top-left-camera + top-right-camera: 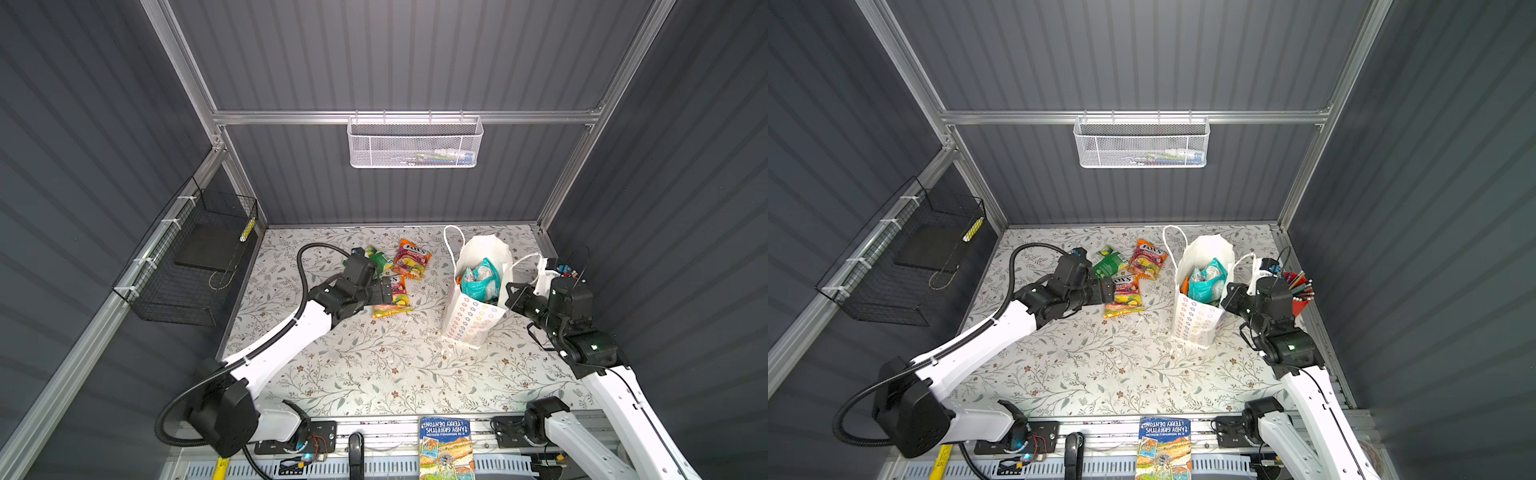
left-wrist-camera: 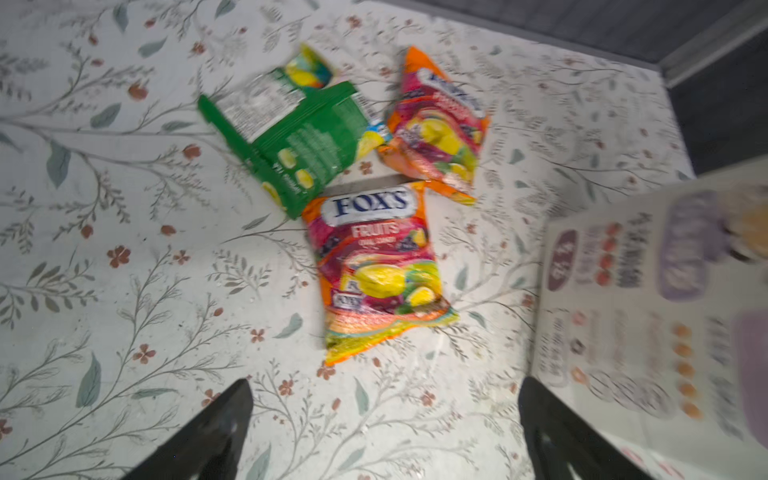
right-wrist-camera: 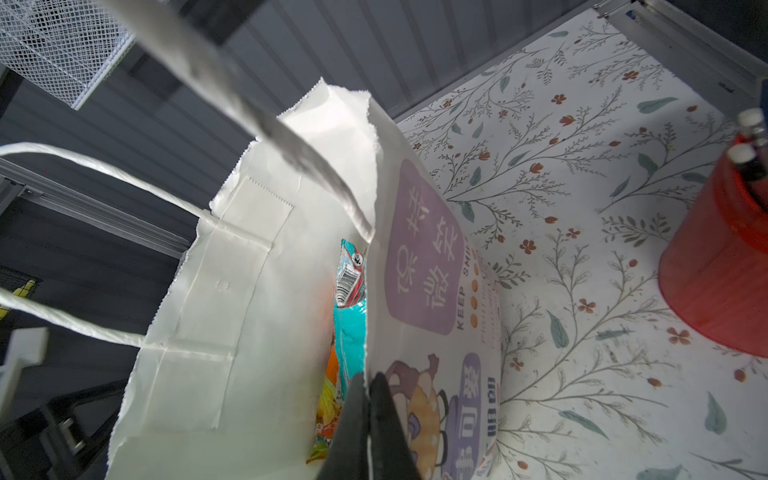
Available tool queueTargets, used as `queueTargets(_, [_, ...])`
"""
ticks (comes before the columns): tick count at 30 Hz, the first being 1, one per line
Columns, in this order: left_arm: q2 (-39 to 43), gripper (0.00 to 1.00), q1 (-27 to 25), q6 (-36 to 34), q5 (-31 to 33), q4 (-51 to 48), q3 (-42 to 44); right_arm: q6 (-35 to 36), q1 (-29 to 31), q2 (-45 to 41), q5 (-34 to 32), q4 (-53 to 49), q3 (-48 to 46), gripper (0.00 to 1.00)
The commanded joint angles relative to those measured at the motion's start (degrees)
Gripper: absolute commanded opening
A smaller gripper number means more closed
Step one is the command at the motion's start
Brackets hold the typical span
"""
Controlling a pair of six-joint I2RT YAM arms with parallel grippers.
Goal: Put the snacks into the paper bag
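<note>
Three snacks lie on the floral table in both top views: a green packet [image 1: 379, 259] [image 2: 291, 141], an orange-pink FOX'S packet [image 1: 412, 257] [image 2: 440, 129] behind, and a nearer FOX'S packet [image 1: 397, 297] [image 2: 380, 270]. My left gripper [image 1: 387, 290] [image 2: 384, 386] hovers open and empty, just short of the nearer packet. The white paper bag [image 1: 473, 320] [image 3: 249, 291] stands upright to the right, with a teal packet [image 1: 482, 278] [image 3: 351, 328] and an orange one inside. My right gripper [image 1: 509, 291] [image 3: 368, 380] is shut on the bag's printed wall at its rim.
A red pencil cup [image 1: 1300, 291] [image 3: 723, 270] stands close behind the right arm. An illustrated book [image 1: 446, 449] lies at the front edge. A black wire basket [image 1: 195, 266] hangs on the left wall and a white mesh basket [image 1: 415, 143] on the back wall.
</note>
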State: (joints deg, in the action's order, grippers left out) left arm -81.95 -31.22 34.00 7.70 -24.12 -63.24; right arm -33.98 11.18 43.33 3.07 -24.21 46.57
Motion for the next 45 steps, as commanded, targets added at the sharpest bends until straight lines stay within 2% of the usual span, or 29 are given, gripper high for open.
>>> queueTargets(1, [-4.4, 1.0, 6.2, 3.5, -9.0, 7.9, -0.1, 1.0, 0.2, 0.5, 2.5, 1.1, -1.0, 0.0])
queueTargets(5, [-12.0, 1.0, 12.2, 4.0, -14.4, 12.1, -1.1, 1.0, 0.2, 0.1, 6.3, 1.4, -1.2, 0.0])
queueTargets(10, [-17.3, 0.99, 16.0, 5.8, -19.3, 18.9, -0.5, 1.1, 0.2, -0.4, 5.3, 1.3, -1.2, 0.0])
queueTargets(15, [-24.2, 0.97, 16.6, 8.8, -21.6, 22.2, -2.4, 1.2, 0.2, -0.6, 4.6, 1.3, -1.3, 0.0])
queueTargets(20, [-30.6, 0.89, 16.6, 15.8, -26.0, 32.9, -0.1, 0.9, 0.2, 0.2, 6.8, 1.7, -1.8, 0.0])
queueTargets(29, [-37.1, 0.71, 16.5, 23.2, -24.3, 40.6, 0.2, 1.4, 0.2, -0.8, 5.4, 1.6, -1.9, 0.0])
queueTargets(32, [-38.5, 0.68, 16.4, 25.3, -23.6, 43.4, 1.1, 1.7, 0.2, -2.0, 4.5, 1.0, -1.8, 0.0])
queueTargets(39, [-41.2, 0.47, 16.0, 28.3, -22.1, 46.8, 0.6, 2.4, 0.2, -4.6, 2.5, 0.3, -1.8, 0.0])
queueTargets(43, [-41.7, 0.18, 15.7, 28.5, -21.7, 47.5, 0.6, 2.3, 0.2, -3.8, 3.0, 0.5, -1.9, 0.0])
queueTargets(45, [-41.6, 0.07, 15.4, 28.3, -22.2, 48.7, 0.8, 2.4, 0.2, -3.3, 3.2, 0.6, -1.9, 0.0])
